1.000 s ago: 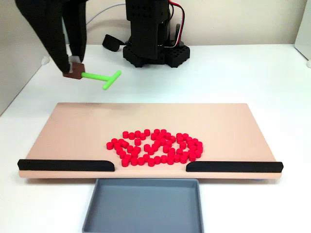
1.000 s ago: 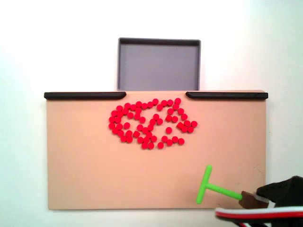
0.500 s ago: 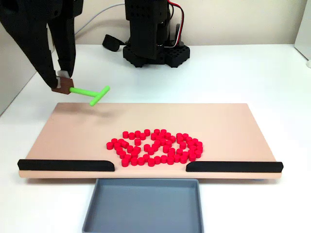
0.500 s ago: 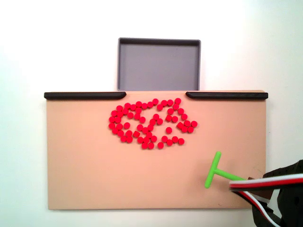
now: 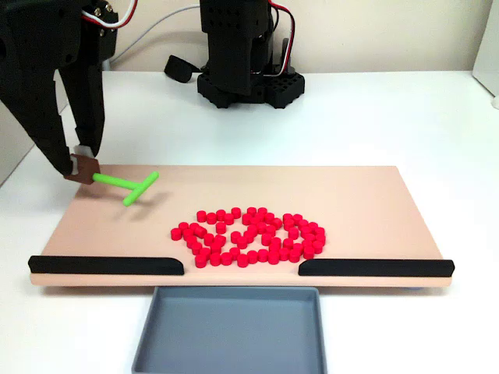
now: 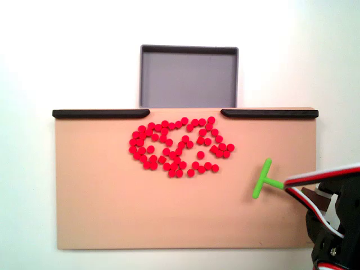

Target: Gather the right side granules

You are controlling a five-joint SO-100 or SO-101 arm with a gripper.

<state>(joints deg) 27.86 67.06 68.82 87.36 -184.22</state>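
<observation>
Several dozen red granules (image 5: 251, 234) lie in a loose cluster near the middle of the tan board (image 5: 374, 202), close to its gap; in the other fixed view the granules (image 6: 179, 147) sit just below the gap. My gripper (image 5: 80, 166) is shut on the brown block at the stem end of the green T-shaped tool (image 5: 129, 185) over the board's left end. Seen from above, the tool (image 6: 262, 178) hangs over the board's right part, to the right of the granules, and the arm (image 6: 334, 225) covers its stem end.
Two black rails (image 5: 105, 265) (image 5: 376, 267) line the board's near edge with a gap between them. A grey tray (image 5: 230, 331) sits below that gap. The arm's black base (image 5: 248, 54) stands behind the board.
The gripper has carried the green tool forward and down from behind the board onto its end, nearer the granules. The granules have not moved.
</observation>
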